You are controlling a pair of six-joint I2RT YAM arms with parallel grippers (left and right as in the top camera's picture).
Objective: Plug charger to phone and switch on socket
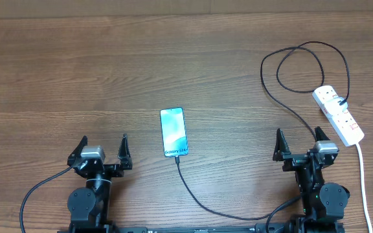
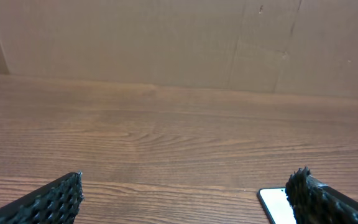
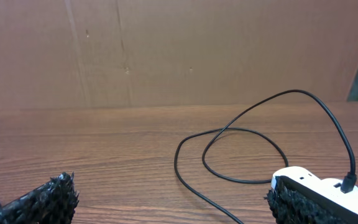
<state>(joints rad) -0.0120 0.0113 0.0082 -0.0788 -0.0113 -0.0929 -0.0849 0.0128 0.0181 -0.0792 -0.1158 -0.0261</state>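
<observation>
The phone [image 1: 174, 132] lay screen-up on the desk [image 1: 76, 65], the charger [image 1: 190, 191] meeting its near end and looping to the socket [image 1: 337, 114], far right of the phone. The left jaws, left of the phone, and the right jaws, right of it, gaped apart, empty.

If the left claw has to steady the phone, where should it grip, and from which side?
Probably the two long edges of the slim black-edged smartphone, mid-length, coming from straight above: it lies flat, screen up, and the thin black cable meets its near end.
</observation>
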